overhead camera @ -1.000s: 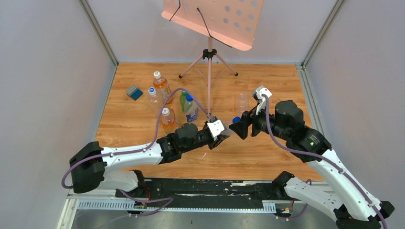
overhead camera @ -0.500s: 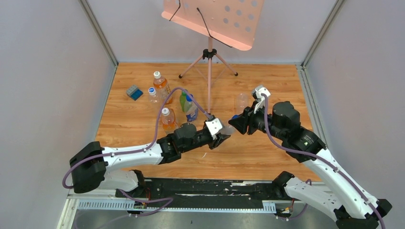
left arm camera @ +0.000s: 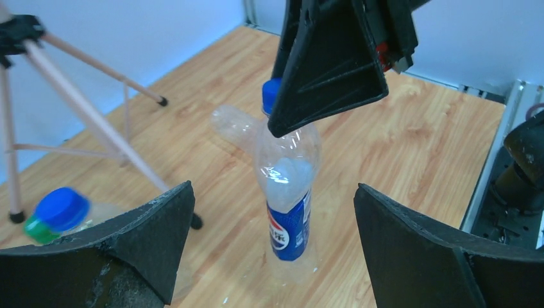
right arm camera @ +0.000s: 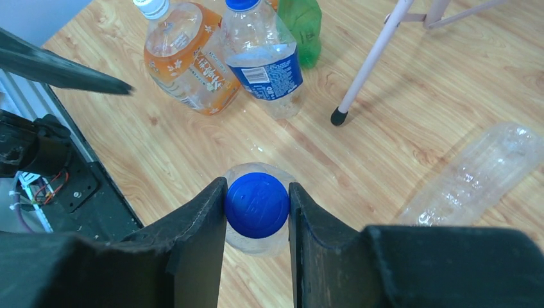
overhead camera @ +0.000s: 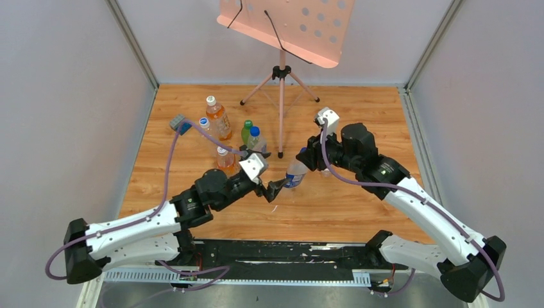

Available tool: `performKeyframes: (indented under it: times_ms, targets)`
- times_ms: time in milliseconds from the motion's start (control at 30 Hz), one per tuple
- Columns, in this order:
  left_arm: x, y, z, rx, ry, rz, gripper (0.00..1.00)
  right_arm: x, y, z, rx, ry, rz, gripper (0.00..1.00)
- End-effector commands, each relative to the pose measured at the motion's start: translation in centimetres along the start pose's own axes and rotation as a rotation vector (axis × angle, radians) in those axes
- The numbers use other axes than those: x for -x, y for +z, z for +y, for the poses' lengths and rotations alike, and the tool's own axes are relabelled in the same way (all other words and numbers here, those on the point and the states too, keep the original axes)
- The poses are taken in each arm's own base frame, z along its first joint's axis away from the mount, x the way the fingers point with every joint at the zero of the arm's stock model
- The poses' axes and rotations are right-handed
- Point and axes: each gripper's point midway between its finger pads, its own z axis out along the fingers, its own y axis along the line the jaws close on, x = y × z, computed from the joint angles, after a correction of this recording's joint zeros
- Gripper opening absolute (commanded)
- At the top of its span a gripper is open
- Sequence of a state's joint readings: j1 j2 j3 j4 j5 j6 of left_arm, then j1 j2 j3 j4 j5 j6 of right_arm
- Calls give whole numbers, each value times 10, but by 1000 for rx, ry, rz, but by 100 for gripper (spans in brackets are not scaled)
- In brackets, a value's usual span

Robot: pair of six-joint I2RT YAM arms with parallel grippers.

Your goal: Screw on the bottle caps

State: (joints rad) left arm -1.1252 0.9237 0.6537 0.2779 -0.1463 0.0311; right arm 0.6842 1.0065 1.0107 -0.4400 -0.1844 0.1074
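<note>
Tabletop [overhead camera: 359, 109]: wood; it carries everything but the held bottle, and the work goes on between the two tools.
Capped bottles [overhead camera: 224, 138]: a cluster standing beyond the left tool, well apart from the right tool.
Lying bottle [right arm camera: 475, 170]: clear and on its side, near the right tool on its far side; its neck end is out of view, so I cannot tell whether it is capped.
Left tool [left arm camera: 272, 191]: jaws spread wide and holding nothing; the bottle hangs in front of the gap, clear of both fingers.
Right tool [right arm camera: 256, 189]: closed from above on the cap, one finger on each side of its rim.
Bottle [left arm camera: 287, 192]: directly under the right tool, upright, and its base appears to hang a little above the tabletop. It looks empty, so it is probably light and tippy, with a thin wall that would dent under a hard squeeze. The best hold is likely around the labelled body, low down, to resist twisting.
Cap [right arm camera: 256, 204]: blue, on the bottle's neck, between the right tool's fingers. It looks small and stiff and is best pinched across the rim, as it is now. How far it is threaded cannot be told.
Change, left tool: a second ago it was shut on the bottle, close to the right tool; now it has let go and drawn back toward its base.
Change, right tool: it has closed on the cap and shifted toward the left arm, and the bottle now has no side grip.
</note>
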Motion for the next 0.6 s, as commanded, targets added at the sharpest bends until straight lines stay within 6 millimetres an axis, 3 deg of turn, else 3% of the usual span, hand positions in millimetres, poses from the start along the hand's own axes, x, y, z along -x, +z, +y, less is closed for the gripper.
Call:
performKeyframes:
  times_ms: [0,367,567]
  targets:
    - [16,-34,32,145,-6,36,100,40,10,6,39,-81,-108,10]
    - [47,-109,87,398,17,66,100,34,53,12,60,-248,-77,12]
    - [54,-135,101,468,4,46,100,23,71,18,76,-255,-38,19]
